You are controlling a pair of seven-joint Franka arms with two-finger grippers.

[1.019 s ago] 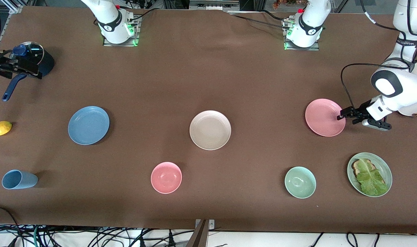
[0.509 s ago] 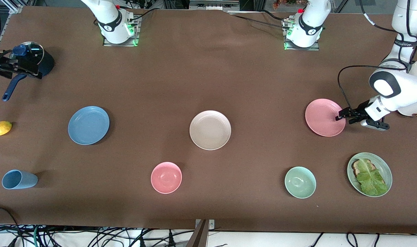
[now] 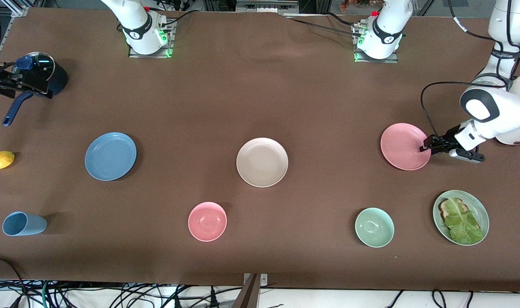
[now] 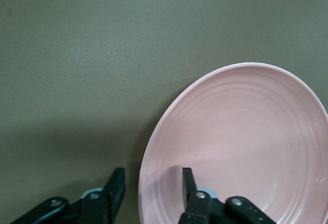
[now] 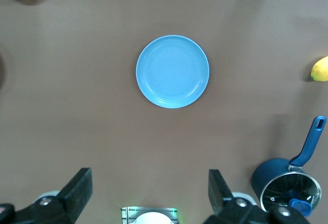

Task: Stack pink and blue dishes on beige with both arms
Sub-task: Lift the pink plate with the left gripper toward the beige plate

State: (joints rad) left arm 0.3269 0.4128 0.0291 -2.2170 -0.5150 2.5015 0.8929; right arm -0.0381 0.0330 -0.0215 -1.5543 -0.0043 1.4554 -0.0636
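Note:
The pink plate (image 3: 404,146) lies flat toward the left arm's end of the table. My left gripper (image 3: 423,145) is low at its rim, open: one finger (image 4: 187,183) is over the plate's inside, the other (image 4: 116,185) is outside the rim, with gaps showing. In the left wrist view the pink plate (image 4: 241,147) fills the area ahead of the left gripper (image 4: 152,174). The beige plate (image 3: 262,162) sits mid-table. The blue plate (image 3: 110,156) (image 5: 172,71) lies toward the right arm's end. My right gripper (image 5: 151,179) hangs high above the table, open and empty.
A pink bowl (image 3: 207,221), a pale green bowl (image 3: 374,227) and a green plate with toast and lettuce (image 3: 461,217) lie nearer the front camera. A blue cup (image 3: 22,223), a lemon (image 3: 1,159) and a dark blue pot (image 3: 50,72) are at the right arm's end.
The left gripper's fingers have narrowed round the pink plate's rim and the hand has edged slightly toward the plate. The plates and the right arm have not moved.

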